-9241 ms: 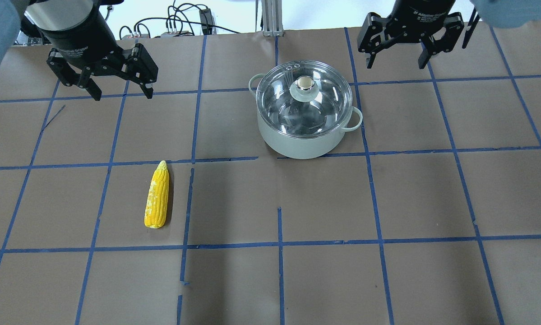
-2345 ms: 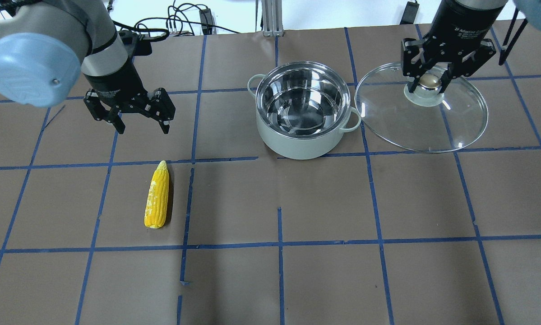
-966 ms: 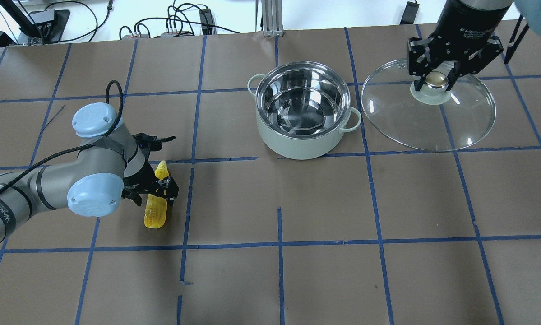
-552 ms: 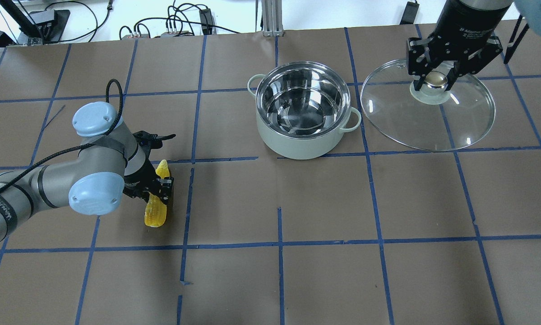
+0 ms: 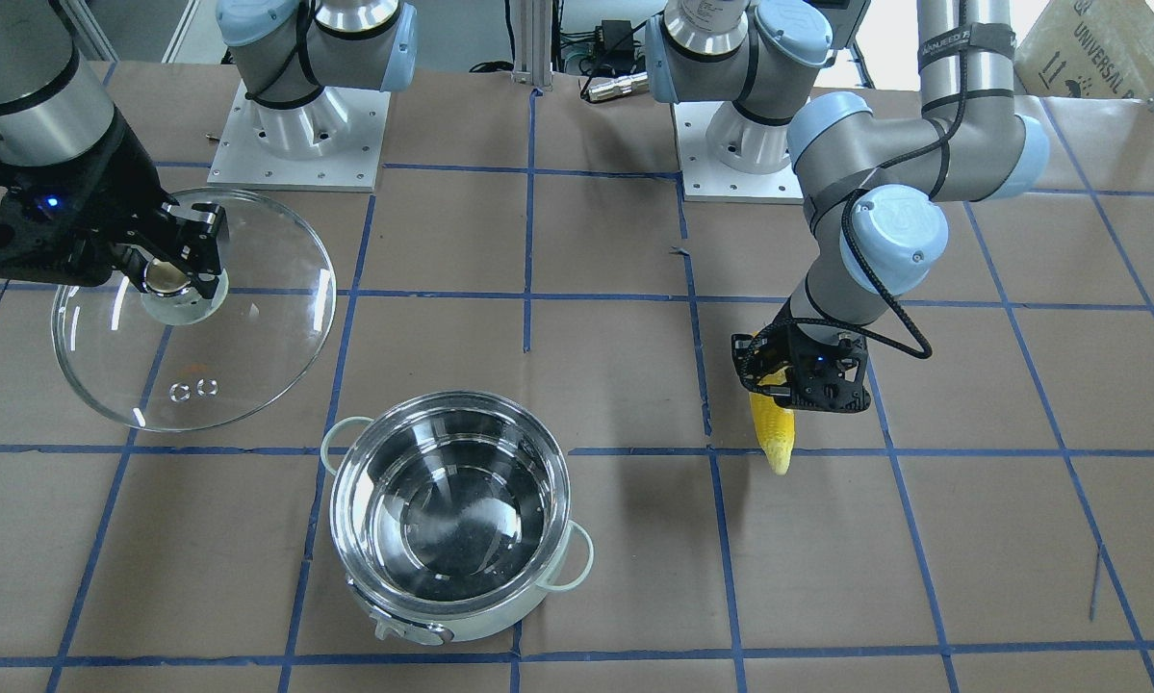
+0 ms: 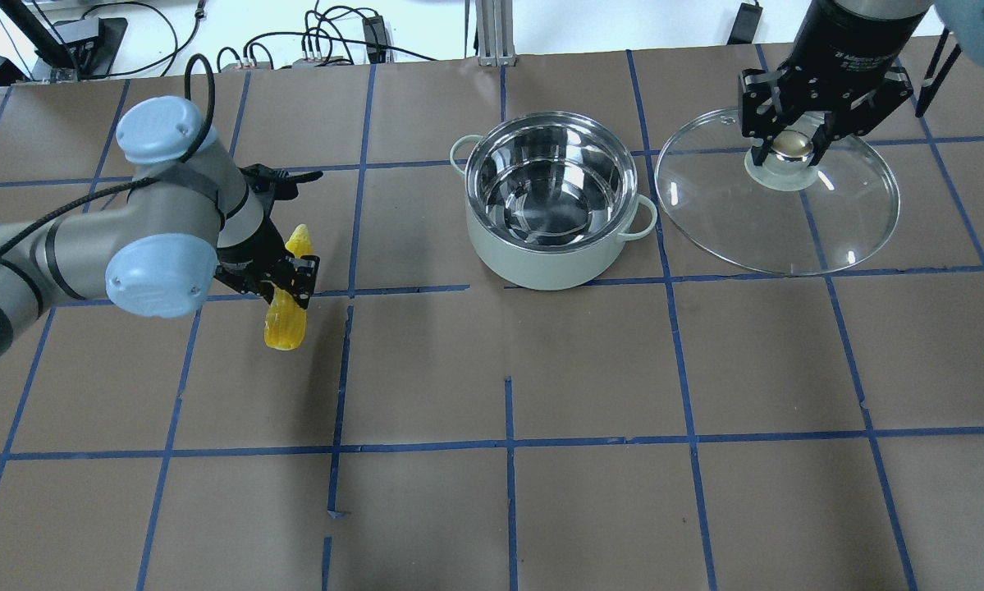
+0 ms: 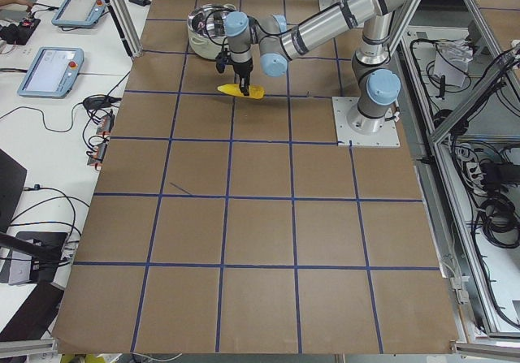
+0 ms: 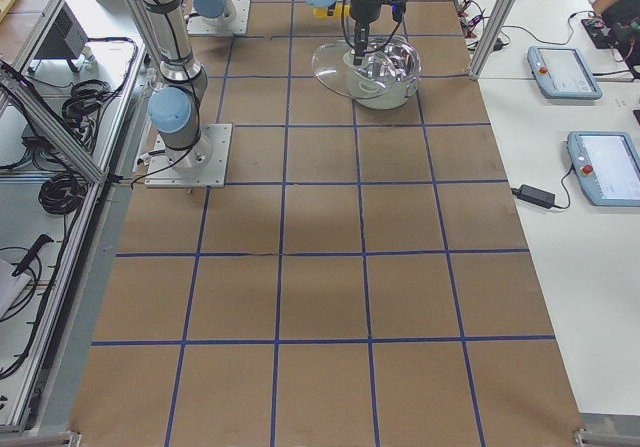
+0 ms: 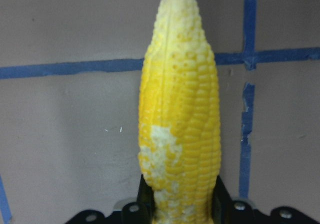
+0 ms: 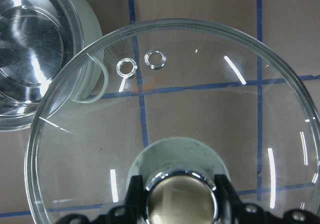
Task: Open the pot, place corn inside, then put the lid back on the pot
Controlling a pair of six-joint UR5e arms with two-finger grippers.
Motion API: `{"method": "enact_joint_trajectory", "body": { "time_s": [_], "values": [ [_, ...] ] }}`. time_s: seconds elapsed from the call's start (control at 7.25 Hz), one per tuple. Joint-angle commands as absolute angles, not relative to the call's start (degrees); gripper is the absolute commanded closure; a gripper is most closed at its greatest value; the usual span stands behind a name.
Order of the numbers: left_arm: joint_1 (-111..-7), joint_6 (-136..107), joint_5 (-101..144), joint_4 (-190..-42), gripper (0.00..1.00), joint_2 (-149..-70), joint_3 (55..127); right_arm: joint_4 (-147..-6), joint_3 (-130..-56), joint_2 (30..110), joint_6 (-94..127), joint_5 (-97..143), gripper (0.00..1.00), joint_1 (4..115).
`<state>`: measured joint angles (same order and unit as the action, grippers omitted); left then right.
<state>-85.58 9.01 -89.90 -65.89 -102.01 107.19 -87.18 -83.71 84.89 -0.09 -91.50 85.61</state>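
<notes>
Left end effector [image 6: 283, 283] pinches the corn [image 6: 287, 330], apparently mid-cob; it could swivel and drop short of the pot [image 6: 553, 256] to its right. Right end effector [image 6: 791, 149] clamps the lid [image 6: 779, 226].

The right end effector [image 10: 181, 196] sits at the bottom edge, its two dark fingers [image 10: 134, 194] pressed against either side of the shiny metal-capped knob [image 10: 181, 204] of the lid [image 10: 210, 98]. The knob stands on a pale round base. The clear glass fills most of the frame, with streaks of glare on it and two metal-ringed vent holes [image 10: 156, 58] side by side near its upper-left rim. The pot [image 10: 35, 48] lies in the upper-left corner, its steel inside bare, and one pale loop handle [image 10: 95, 81] shows through the glass. The brown surface [image 10: 200, 1] with blue tape lines [image 10: 132, 3] shows behind.
</notes>
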Motion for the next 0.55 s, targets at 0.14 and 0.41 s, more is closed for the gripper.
{"method": "enact_joint_trajectory", "body": {
  "time_s": [0.14, 0.41],
  "values": [
    [-92.2, 0.0, -83.8, -75.9, 0.85, -106.4, 89.9, -87.3, -83.8, 84.9, -0.1, -91.5, 0.57, 85.6],
    [-98.8, -12.5, -79.8, -75.8, 0.85, -110.3, 83.4, -87.3, -83.8, 84.9, -0.1, -91.4, 0.57, 85.6]
  ]
}}
